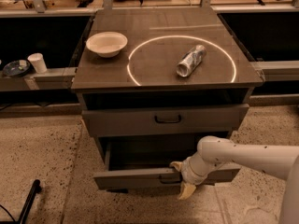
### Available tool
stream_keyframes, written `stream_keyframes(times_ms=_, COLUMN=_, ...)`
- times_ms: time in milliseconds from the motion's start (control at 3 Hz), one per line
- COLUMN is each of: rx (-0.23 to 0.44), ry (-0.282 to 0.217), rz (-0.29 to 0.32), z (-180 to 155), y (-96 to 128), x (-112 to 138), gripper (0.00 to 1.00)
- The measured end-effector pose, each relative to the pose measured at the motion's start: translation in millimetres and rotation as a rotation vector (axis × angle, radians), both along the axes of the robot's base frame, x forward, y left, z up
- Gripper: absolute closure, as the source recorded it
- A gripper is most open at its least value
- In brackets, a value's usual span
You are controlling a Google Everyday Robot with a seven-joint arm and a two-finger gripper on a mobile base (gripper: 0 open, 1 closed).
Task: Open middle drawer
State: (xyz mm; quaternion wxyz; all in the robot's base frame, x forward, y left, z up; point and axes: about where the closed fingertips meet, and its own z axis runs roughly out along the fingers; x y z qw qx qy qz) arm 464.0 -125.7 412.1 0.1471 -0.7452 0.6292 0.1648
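Observation:
The middle drawer [131, 178] is the second grey front down on the cabinet. It stands pulled out, with its dark inside showing above the front. My gripper [181, 178] is at the centre of this front. One tan finger sits above the small black handle [165, 177] and one below the front's lower edge, closed around the front itself. My white arm [243, 157] reaches in from the right. The upper drawer [168, 119] with its black handle sits above it. Any drawer below is hidden.
On the cabinet top [103, 76] are a white bowl [106, 43] at the left and a crushed can [190, 60] lying inside a white circle. A white cup [37, 62] and a dark dish [16, 68] stand on the left ledge. A black rod [28, 201] lies on the floor at the lower left.

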Motion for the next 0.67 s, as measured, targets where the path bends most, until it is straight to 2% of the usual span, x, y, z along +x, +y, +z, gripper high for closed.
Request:
stream_keyframes(times_ms=333, rx=-0.005, ry=0.003, rz=0.025, z=7.1, y=-0.6, x=-8.1, gripper=0.45)
stream_keyframes(times_ms=667, rx=-0.001, ry=0.016, rz=0.073, z=21.6, y=0.7, x=-27.9, gripper=0.44)
